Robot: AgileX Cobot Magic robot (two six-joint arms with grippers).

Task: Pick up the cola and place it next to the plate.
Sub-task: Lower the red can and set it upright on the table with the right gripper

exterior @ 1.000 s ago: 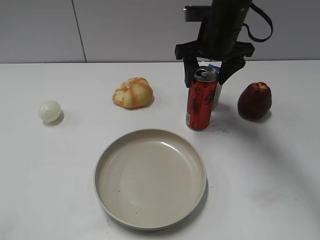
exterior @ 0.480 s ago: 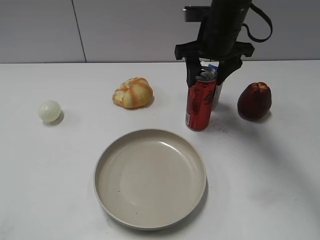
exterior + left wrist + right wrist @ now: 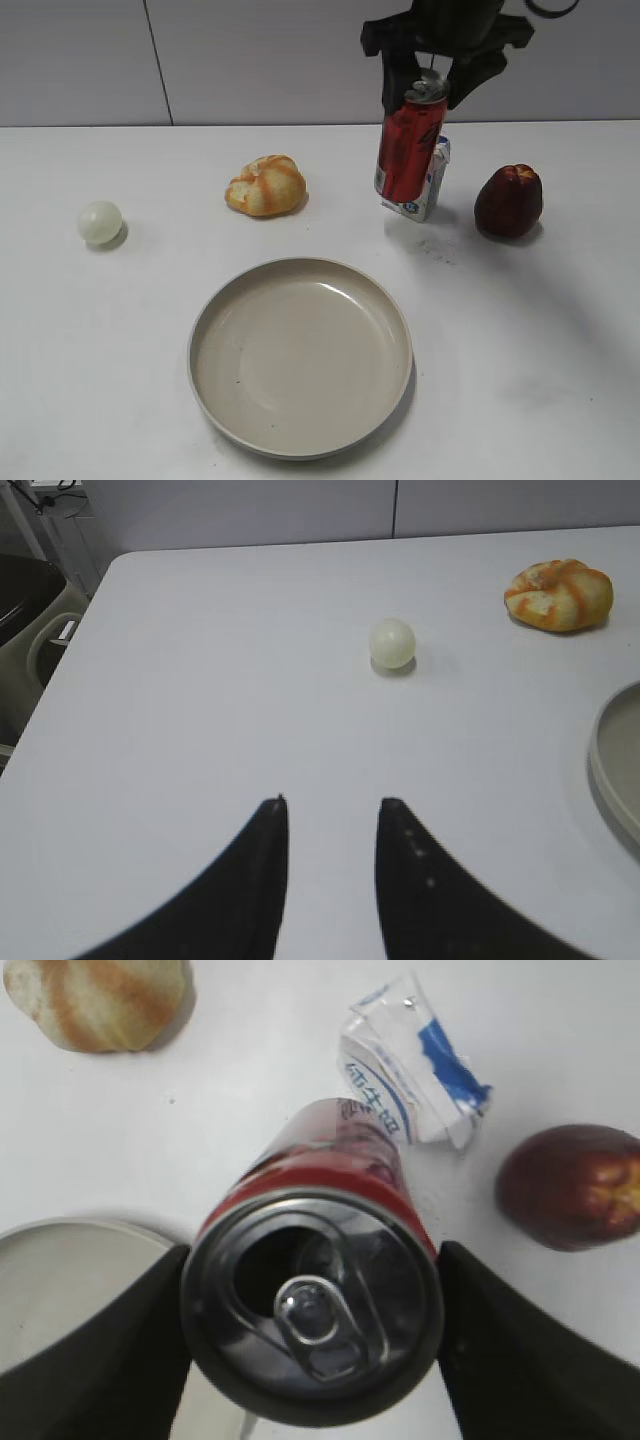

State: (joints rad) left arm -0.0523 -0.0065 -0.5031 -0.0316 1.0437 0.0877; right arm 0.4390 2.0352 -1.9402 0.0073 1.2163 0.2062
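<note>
From the exterior view we see the right gripper (image 3: 428,88) at the back right of the white table (image 3: 100,330), its jaws closed on the top of the cola (image 3: 408,152). We find the red can lifted clear of the table and hanging slightly tilted, in front of the small white-and-blue milk carton (image 3: 432,190) that stands behind it. We see a dark red fruit (image 3: 509,201) to the right of the carton, a bread roll (image 3: 266,185) well to the left of the can, and a pale ball (image 3: 100,221) far left. We place the plate (image 3: 300,440) near the front of the table, well apart from the raised can. At the left wrist we see the left gripper (image 3: 330,805) with its jaws apart and nothing between them, above bare table, with the ball (image 3: 392,642) ahead, the roll (image 3: 558,594) at upper right and the plate's rim (image 3: 608,760) at the right edge. At the right wrist we look straight down on the silver top of the can (image 3: 312,1315) with its pull tab, clamped between the two dark fingers (image 3: 520,1350), with the carton (image 3: 410,1060), the fruit (image 3: 575,1185), the roll (image 3: 98,1000) and a part of the plate (image 3: 60,1270) below.
</note>
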